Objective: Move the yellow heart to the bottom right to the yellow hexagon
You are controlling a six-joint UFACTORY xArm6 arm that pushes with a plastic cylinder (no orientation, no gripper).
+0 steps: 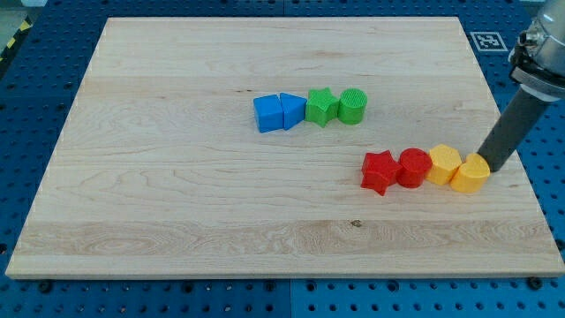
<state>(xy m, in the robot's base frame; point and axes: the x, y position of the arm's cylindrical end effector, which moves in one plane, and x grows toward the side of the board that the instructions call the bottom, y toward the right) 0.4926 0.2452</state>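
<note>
Yellow heart touching my tip, yellow hexagon beside.

Blue cube, blue triangle, green star, green cylinder, red star, red cylinder.

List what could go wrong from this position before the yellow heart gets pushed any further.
1. My tip is at the right side of the rightmost yellow block, which touches the other yellow block; a leftward push would likely drag both along.
2. The red cylinder and red star continue that row, so the chain could shift.
3. The board's right edge is close; a glancing push might send a block off.
</note>
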